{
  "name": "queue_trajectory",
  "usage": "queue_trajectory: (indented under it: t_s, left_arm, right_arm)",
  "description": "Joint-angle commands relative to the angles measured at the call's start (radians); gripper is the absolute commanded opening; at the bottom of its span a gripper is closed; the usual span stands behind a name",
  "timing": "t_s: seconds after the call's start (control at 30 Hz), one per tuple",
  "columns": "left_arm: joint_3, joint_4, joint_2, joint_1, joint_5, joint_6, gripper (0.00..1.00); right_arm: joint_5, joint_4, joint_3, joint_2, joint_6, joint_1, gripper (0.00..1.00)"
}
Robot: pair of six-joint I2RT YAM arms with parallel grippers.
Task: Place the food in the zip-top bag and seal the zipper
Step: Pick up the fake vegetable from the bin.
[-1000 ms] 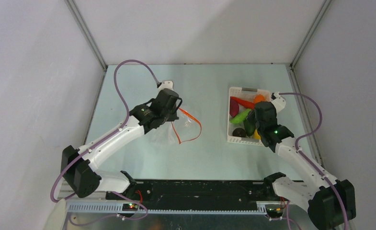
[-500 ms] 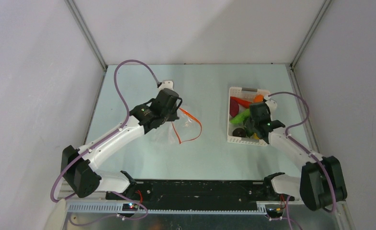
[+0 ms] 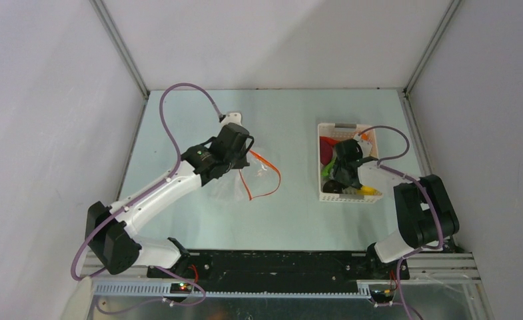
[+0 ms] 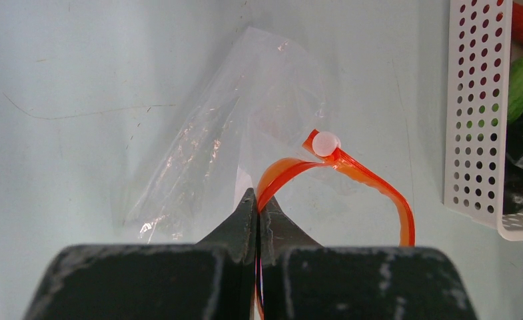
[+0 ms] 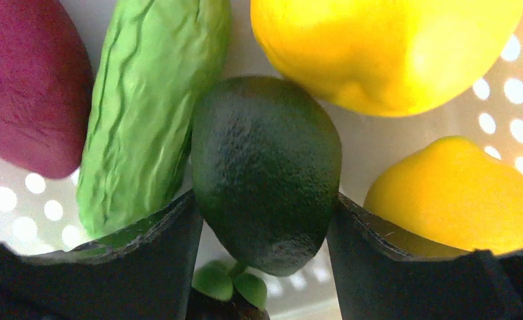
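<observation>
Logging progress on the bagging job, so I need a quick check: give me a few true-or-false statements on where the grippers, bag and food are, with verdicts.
1. The left gripper is shut on the orange-red zipper. True.
2. The zip-top bag holds a lemon. False: no food shows in it; both lemons lie in the white basket.
3. The right gripper straddles a dark-green piece. True.
4. The right gripper hangs over the bag. False: it is down in the basket, apart from the bag.
</observation>
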Motion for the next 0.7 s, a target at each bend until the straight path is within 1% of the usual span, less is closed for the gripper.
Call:
queue_trajectory:
  t_s: [0.0,0.13,0.17,0.2,0.23,0.27,0.3,0.37,0.43,0.57,0.67]
  left_arm:
    - [0.009,0.015,0.009,-0.007,-0.006,-0.011,0.00]
    - [0.011,0.012,0.008,-0.006,-0.013,-0.010,0.00]
    - [0.010,0.011,0.007,-0.007,-0.014,-0.011,0.00]
    - [0.011,0.010,0.006,-0.007,-0.016,-0.010,0.00]
    - [0.011,0.010,0.005,-0.007,-0.016,-0.010,0.00]
    - [0.011,0.011,0.005,-0.007,-0.017,-0.009,0.00]
    - [0.012,0.012,0.005,-0.007,-0.014,-0.009,0.00]
    - [0.013,0.011,0.004,-0.006,-0.012,-0.009,0.00]
    - [0.013,0.011,0.000,-0.006,-0.011,-0.009,0.00]
    - [0.011,0.006,-0.014,-0.006,-0.015,-0.012,0.00]
    - [0.027,-0.031,-0.022,-0.006,-0.019,-0.021,0.00]
  right_arm:
    - [0.021,0.046,0.054,0.074,-0.018,-0.012,0.68]
    - [0.028,0.074,0.063,0.100,-0.016,-0.011,0.51]
    - [0.034,0.075,0.064,0.098,-0.016,-0.011,0.40]
    - [0.035,0.076,0.064,0.093,-0.016,-0.011,0.35]
    - [0.037,0.076,0.064,0.088,-0.016,-0.012,0.28]
    - [0.040,0.074,0.064,0.076,-0.017,-0.011,0.25]
    - [0.041,0.069,0.064,0.068,-0.020,-0.011,0.20]
    - [0.042,0.058,0.064,0.035,-0.023,-0.010,0.16]
    - [0.036,0.047,0.064,-0.030,-0.029,-0.009,0.12]
    - [0.014,0.019,0.064,-0.157,-0.045,-0.005,0.07]
    - [0.003,-0.005,0.064,-0.253,-0.055,-0.004,0.06]
